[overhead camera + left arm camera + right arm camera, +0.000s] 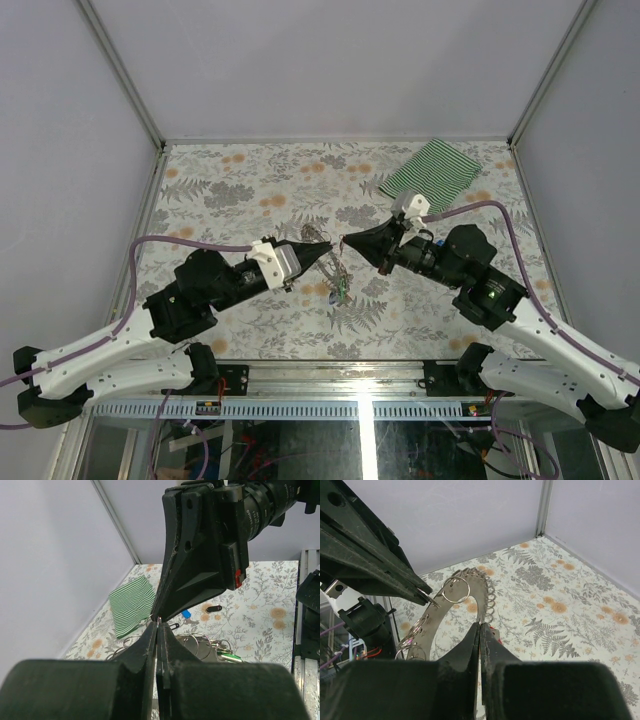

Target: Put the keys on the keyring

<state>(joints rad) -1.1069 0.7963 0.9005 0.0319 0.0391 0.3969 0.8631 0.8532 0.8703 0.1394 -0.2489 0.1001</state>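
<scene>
Both arms reach high over the middle of the table (230, 190), tips almost meeting. The left gripper (326, 247) and right gripper (345, 241), jaws pressed together, pinch the keyring and a small red key respectively. Three tagged keys (186, 613) show beneath: blue, black, green.

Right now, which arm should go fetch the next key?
Probably the right. The right gripper is shut on a small key, apart from the keyring; the left gripper holds the keyring up, so it seems less free. Loose keys lie on the table nearby.
</scene>
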